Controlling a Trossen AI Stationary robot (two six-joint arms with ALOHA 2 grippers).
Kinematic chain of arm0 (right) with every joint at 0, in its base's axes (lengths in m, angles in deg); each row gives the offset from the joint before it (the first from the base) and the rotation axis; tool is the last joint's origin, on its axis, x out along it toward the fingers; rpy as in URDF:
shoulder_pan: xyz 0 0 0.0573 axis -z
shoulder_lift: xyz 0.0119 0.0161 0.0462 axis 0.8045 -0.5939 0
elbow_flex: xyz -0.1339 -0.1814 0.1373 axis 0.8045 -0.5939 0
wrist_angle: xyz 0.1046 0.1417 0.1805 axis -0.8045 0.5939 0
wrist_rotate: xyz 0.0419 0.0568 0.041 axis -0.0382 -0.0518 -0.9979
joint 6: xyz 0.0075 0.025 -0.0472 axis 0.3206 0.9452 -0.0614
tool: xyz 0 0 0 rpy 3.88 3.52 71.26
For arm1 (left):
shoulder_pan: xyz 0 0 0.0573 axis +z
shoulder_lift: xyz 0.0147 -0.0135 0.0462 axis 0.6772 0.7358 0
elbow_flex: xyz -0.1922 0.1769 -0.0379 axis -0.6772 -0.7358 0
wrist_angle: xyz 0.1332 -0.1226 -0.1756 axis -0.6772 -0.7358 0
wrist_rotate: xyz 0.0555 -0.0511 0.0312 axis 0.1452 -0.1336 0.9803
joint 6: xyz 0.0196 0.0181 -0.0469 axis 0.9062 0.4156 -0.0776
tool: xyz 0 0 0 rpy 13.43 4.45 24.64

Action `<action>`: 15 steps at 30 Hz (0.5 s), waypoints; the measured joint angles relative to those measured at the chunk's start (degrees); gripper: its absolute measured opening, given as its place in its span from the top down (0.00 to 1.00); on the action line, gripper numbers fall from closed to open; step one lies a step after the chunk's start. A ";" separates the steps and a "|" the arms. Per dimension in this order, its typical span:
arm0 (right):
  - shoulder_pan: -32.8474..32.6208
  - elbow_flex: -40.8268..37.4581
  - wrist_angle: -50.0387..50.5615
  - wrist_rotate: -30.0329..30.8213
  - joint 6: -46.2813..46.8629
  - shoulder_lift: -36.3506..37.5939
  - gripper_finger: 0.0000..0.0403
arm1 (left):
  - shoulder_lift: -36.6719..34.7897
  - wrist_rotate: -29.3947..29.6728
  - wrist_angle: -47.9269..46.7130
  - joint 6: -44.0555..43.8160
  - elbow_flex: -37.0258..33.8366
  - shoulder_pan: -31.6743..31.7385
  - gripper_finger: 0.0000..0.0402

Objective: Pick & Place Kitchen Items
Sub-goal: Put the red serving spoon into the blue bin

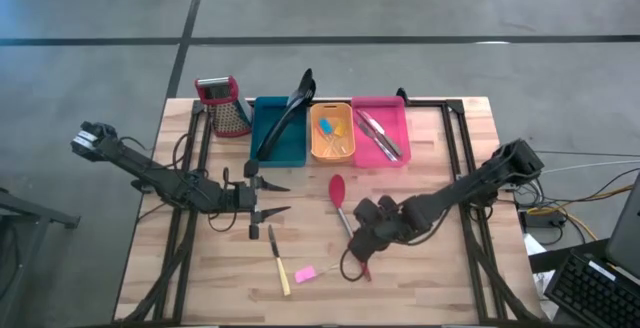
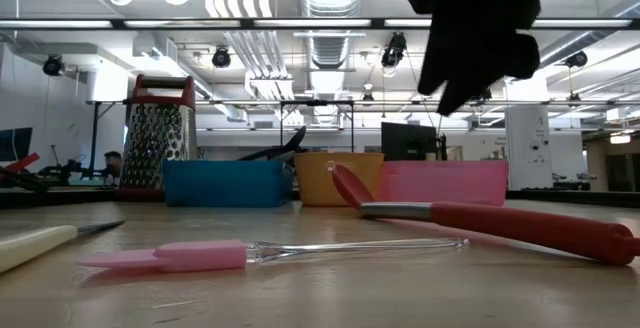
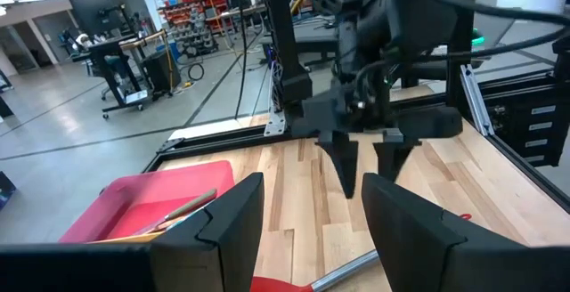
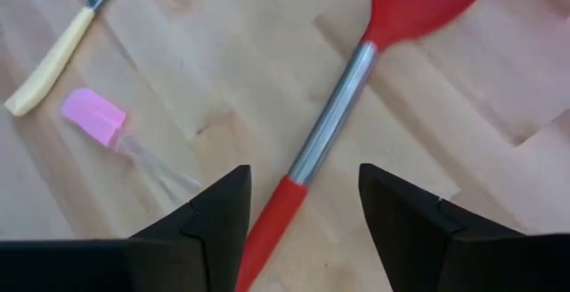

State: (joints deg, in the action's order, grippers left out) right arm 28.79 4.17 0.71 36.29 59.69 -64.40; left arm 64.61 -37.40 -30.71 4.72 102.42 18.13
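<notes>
A red spoon (image 1: 340, 200) with a metal neck lies flat on the wooden table, bowl toward the bins. My right gripper (image 4: 303, 212) hangs open above its red handle (image 4: 276, 225), one finger on each side, clear of it; the low view shows that gripper (image 2: 470, 48) well above the spoon (image 2: 480, 218). A pink spatula with a clear handle (image 1: 305, 274) and a yellow-handled knife (image 1: 278, 258) lie near the front. My left gripper (image 1: 278, 197) waits open left of the middle, pointing level toward the right.
Along the far edge stand a teal bin (image 1: 270, 146) with a black slotted spatula sticking out, an orange bin (image 1: 318, 153) with small pieces, and a pink bin (image 1: 366, 154) with metal tools. A metal box grater (image 1: 222, 103) stands at the far left. Black frame rails run down both sides.
</notes>
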 joint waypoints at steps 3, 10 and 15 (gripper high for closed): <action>0.00 -2.24 -2.23 -1.07 1.83 0.00 0.48 | 0.00 0.00 0.00 0.02 0.00 0.00 0.51; 0.13 -8.24 -11.01 -1.15 2.48 0.00 0.49 | 0.00 0.00 -0.02 0.02 0.00 -0.02 0.51; 0.22 -11.93 -16.05 -1.13 2.63 0.00 0.51 | 0.00 0.00 -0.02 0.02 0.00 -0.02 0.51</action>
State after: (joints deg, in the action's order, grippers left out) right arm 29.01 -7.76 -15.34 35.16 62.32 -64.40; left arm 64.61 -37.40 -30.73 4.74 102.42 18.11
